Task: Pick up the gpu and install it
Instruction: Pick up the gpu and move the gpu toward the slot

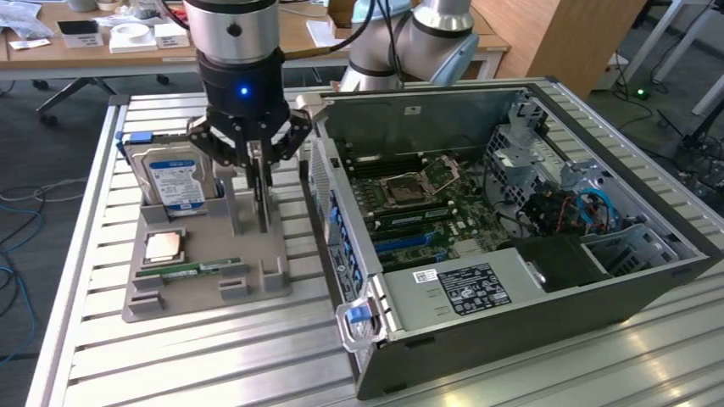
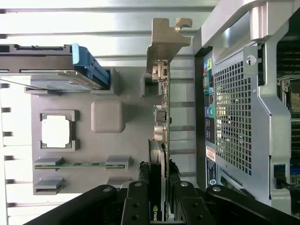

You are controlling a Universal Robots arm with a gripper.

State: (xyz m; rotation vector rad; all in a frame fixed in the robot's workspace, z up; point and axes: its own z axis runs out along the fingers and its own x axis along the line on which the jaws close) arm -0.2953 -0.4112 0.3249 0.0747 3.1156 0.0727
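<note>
One pincer [image 1: 261, 165] hangs over the grey holder tray [image 1: 203, 292], its two fingers [image 2: 143, 176] clamped on either face of the gpu [image 1: 264, 208]. The card stands upright on its edge at the tray, with its metal bracket [image 2: 166, 40] at the far end. I cannot tell whether its lower edge has left the slot.

On the exterior view's left, just beside the card, a blue-labelled hard drive [image 1: 175, 182] also stands on edge. A square processor chip [image 1: 165, 246] lies flat and a green memory stick [image 1: 192, 270] stands on its long edge in the same tray. On the exterior view's right the open computer case [image 1: 543, 322] lies on the slatted table [image 1: 169, 365], with its perforated rear wall [image 2: 234, 117] close alongside the card.
</note>
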